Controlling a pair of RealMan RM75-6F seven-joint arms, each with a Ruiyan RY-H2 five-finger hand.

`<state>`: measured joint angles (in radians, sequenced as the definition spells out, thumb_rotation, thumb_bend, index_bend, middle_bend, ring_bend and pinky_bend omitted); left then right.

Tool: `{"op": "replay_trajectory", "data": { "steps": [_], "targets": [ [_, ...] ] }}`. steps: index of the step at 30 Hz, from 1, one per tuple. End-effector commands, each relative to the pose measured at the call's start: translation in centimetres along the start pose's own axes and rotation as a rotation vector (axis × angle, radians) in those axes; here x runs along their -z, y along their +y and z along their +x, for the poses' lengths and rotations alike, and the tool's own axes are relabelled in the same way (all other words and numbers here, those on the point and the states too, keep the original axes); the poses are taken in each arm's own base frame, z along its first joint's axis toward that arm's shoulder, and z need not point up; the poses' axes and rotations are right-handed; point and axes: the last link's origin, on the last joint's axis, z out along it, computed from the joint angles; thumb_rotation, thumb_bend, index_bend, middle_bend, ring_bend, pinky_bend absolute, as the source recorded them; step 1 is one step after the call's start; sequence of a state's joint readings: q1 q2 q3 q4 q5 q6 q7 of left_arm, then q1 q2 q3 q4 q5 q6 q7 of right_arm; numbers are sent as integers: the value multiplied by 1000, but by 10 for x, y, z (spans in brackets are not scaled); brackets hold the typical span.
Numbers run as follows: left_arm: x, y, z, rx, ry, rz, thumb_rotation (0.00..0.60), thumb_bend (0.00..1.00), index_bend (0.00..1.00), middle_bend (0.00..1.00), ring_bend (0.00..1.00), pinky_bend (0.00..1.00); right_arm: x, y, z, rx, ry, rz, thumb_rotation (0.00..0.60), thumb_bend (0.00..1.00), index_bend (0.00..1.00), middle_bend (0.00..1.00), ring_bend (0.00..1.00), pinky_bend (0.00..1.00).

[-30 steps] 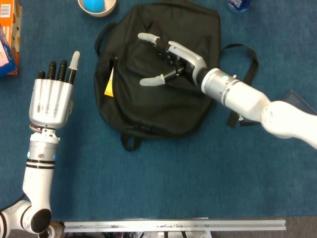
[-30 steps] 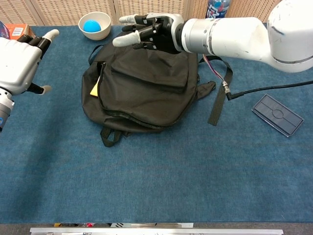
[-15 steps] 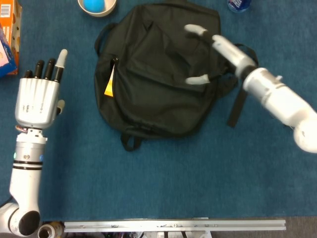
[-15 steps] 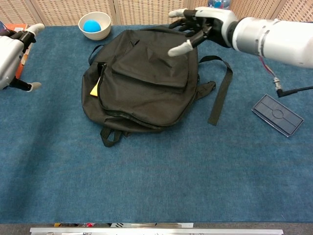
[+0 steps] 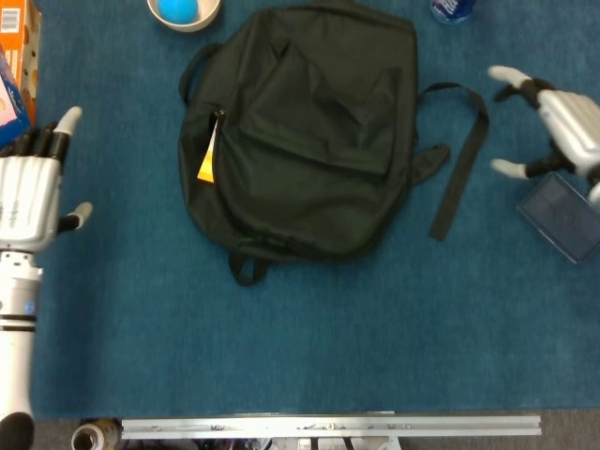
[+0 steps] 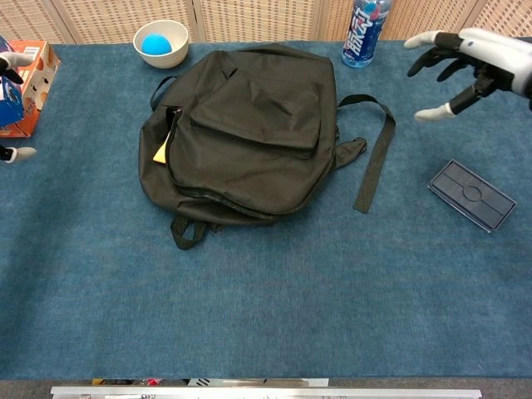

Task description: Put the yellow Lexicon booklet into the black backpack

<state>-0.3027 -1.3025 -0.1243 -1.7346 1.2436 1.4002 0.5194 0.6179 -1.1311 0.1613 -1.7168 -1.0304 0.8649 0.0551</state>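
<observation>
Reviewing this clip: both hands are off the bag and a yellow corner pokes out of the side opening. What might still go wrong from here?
1. The yellow booklet shows only a corner at the black backpack side opening, which looks unzipped; lifting the bag might let it slide out.
2. The right hand hovers open above the dark flat case; lowering could knock it.
3. The loose strap lies between that hand and the bag and may snag fingers on a return reach.

The black backpack [image 5: 300, 131] lay flat on the blue bench before me, front pocket up, one strap trailing to my right. The yellow Lexicon booklet [image 5: 206, 167] poked a corner from the open zip on its left side.
</observation>
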Motion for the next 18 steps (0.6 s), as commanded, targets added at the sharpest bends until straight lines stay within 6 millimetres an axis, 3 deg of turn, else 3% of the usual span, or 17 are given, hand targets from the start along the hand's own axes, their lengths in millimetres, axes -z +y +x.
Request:
{"op": "replay_trajectory", "data": {
  "steps": [1,8,18],
  "targets": [
    [12,-18,2,46,-34,38,600,93,147,262,237,475,31,36,3,119,59,-45,600,153,167,307,172,239],
    [29,-37,5,72,-20,83,600,93,149,265,238,474,68,71,-7,170,121,-78,600,34,201,324,179,238],
    [56,-48,8,101,50,123,600,93,154,272,239,458,96,78,-7,257,208,-49,600,0,209,336,179,239]
  ]
}}
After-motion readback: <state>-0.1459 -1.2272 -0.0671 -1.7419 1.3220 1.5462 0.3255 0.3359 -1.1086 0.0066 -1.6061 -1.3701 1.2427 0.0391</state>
